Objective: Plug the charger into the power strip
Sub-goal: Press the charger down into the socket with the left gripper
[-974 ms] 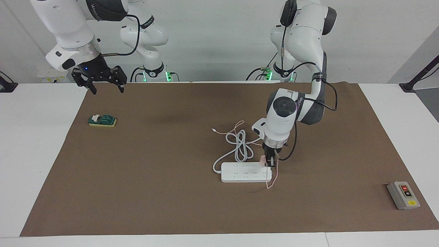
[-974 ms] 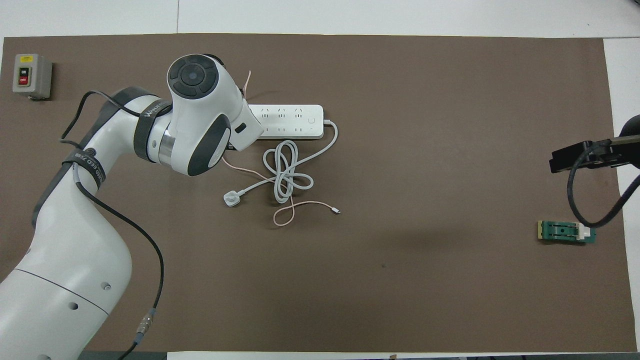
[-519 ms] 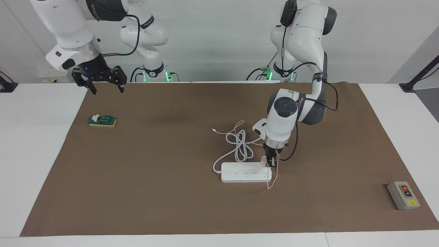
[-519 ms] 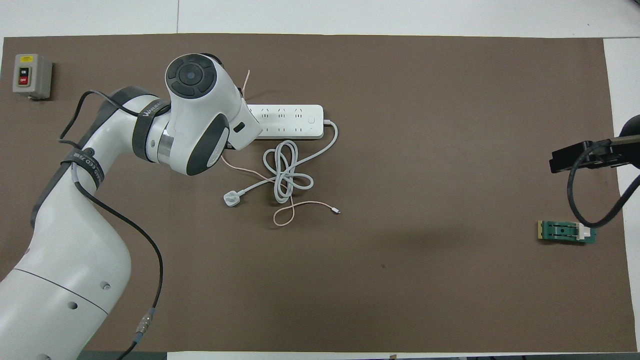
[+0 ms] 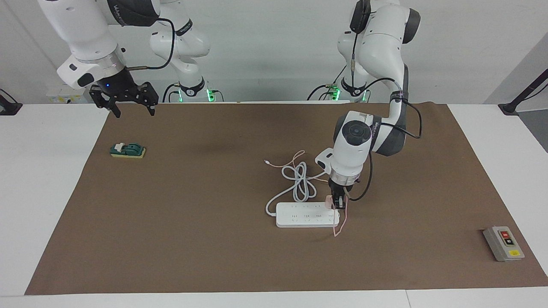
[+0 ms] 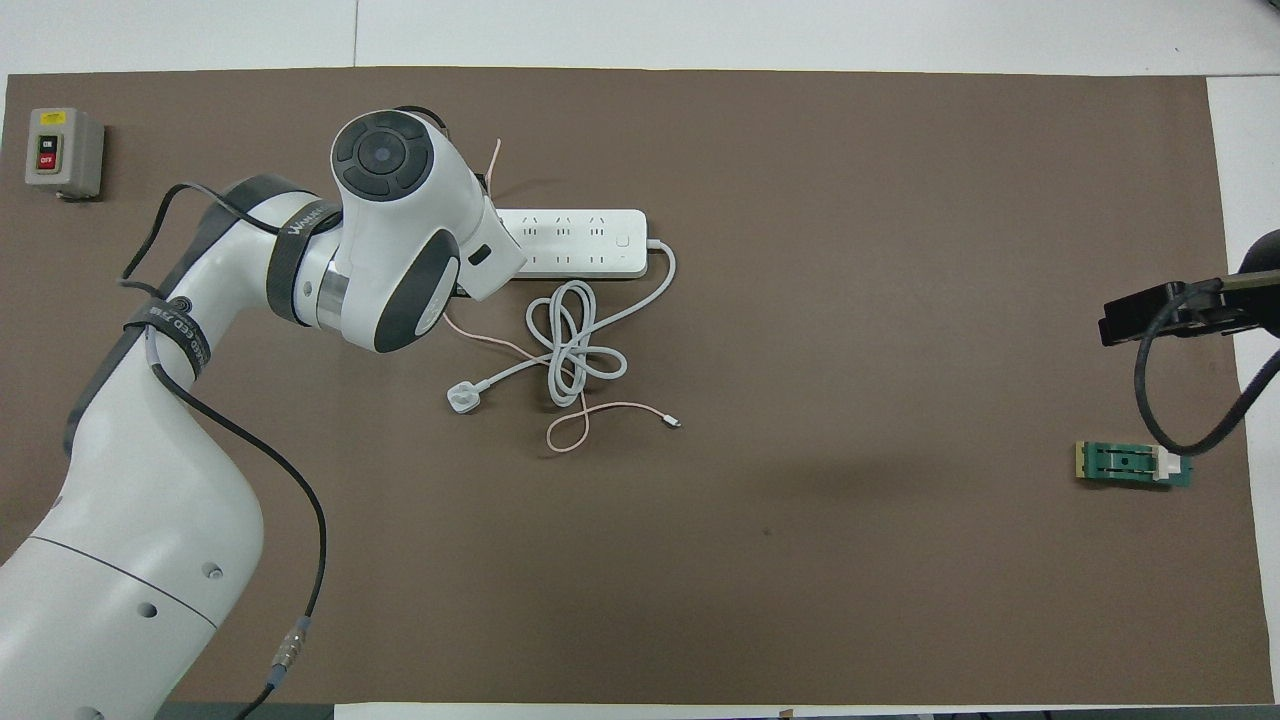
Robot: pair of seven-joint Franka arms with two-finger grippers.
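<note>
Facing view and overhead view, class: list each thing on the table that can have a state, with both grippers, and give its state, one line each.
Left gripper: shut on the charger, at the power strip's end.
Charger: held upright against the strip; seating not visible.
Power strip: flat; cord coiled, its white plug loose on the mat.
Right gripper: open, waiting above the mat's side edge.
Grey switch box: lying flat; setting unreadable.
Green switch block: untouched.
</note>
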